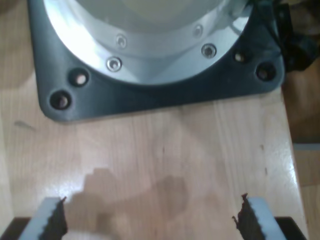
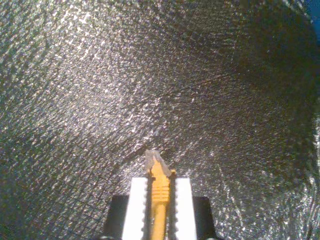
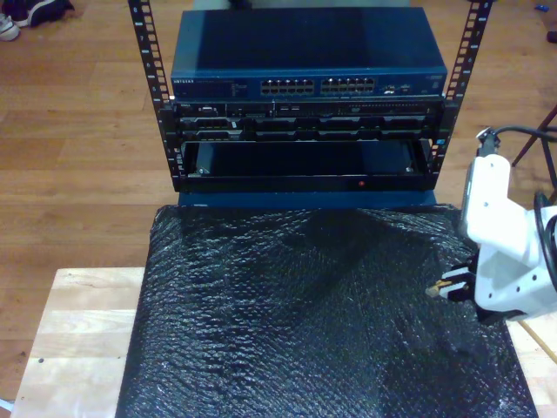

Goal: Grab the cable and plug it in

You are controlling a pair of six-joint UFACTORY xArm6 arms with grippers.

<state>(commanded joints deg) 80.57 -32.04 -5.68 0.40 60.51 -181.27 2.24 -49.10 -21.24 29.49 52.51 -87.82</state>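
No text can be read with certainty. The blue network switch (image 3: 306, 63) at the top of the rack (image 3: 305, 122) carries a small pale brand mark at the end of its front face toward the exterior view's left, just beside its port rows, but the letters are too blurred to make out.

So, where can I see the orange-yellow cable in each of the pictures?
Second wrist view: the cable is clamped in my second gripper, with its clear plug poking ahead.
Exterior view: its tip sticks out of that gripper at the exterior view's right.
First wrist view: this one looks at a wooden board and a dark base plate.
Shared landmark: the black mat under the cable.
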